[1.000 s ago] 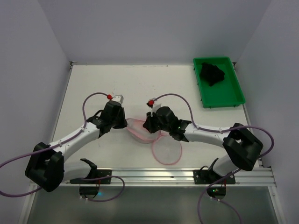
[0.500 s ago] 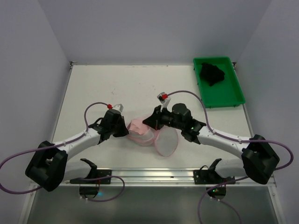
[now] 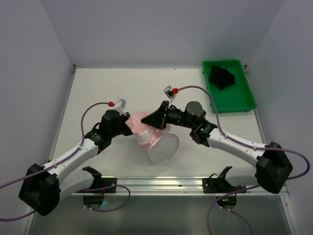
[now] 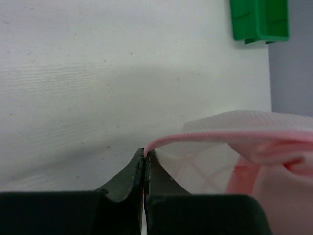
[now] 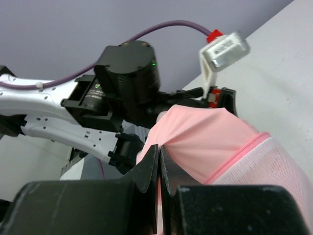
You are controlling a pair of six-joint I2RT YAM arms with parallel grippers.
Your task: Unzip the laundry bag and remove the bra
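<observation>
My left end effector (image 4: 145, 155) is pinched together on the pink zip rim (image 4: 220, 134) of the laundry bag (image 3: 161, 147), holding that edge a little above the desk (image 3: 107, 88) so the pouch has an anchor to be pulled against. My right end effector (image 5: 159, 154) is clamped on a fold of smooth pink cloth that I take to be the bra (image 5: 195, 142), which bulges out past the mesh between my two arms. The bag sits at the middle of the desk, unzipped, with one round mesh half hanging open toward the near edge; the bra looks partly out and partly within the other half. Far to the right, well apart, the green tray (image 3: 234, 100) holds a dark bundle (image 3: 221, 77) I cannot identify. I judge the zip done and the pulling-out under way
</observation>
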